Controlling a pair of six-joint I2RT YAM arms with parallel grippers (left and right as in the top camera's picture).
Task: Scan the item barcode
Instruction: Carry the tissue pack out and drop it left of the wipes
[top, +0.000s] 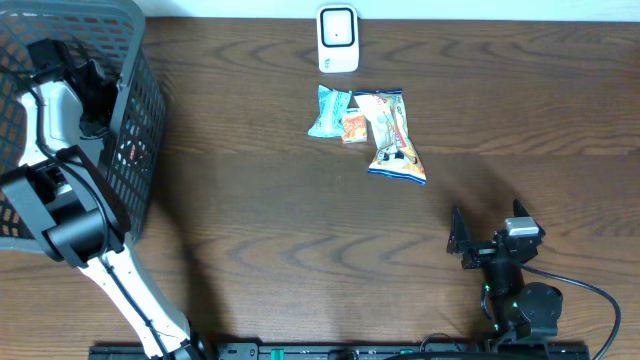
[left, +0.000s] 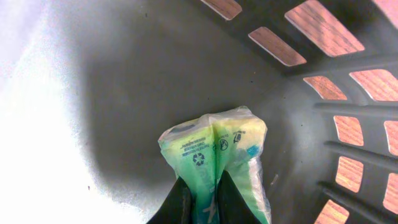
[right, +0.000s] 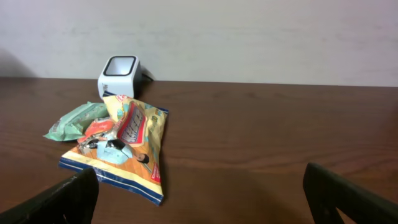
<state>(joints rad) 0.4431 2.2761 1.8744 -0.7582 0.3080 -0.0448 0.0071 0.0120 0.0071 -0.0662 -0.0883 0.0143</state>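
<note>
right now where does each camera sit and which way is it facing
overhead: above the table, looking straight down on the basket, scanner and snack packets; the left arm and right arm show.
left wrist: inside the basket, facing its floor and slotted side; the left tool is shut on a green packet.
right wrist: low over the table, facing the scanner and snack packets; the open right tool shows at the bottom corners.
shared: overhead and right wrist both show the scanner and snack packets.

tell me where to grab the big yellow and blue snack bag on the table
Pinch the yellow and blue snack bag by its blue sealed end nearest the right gripper, coming low from the robot's side: it lies flat and smaller packets crowd its far end.
</note>
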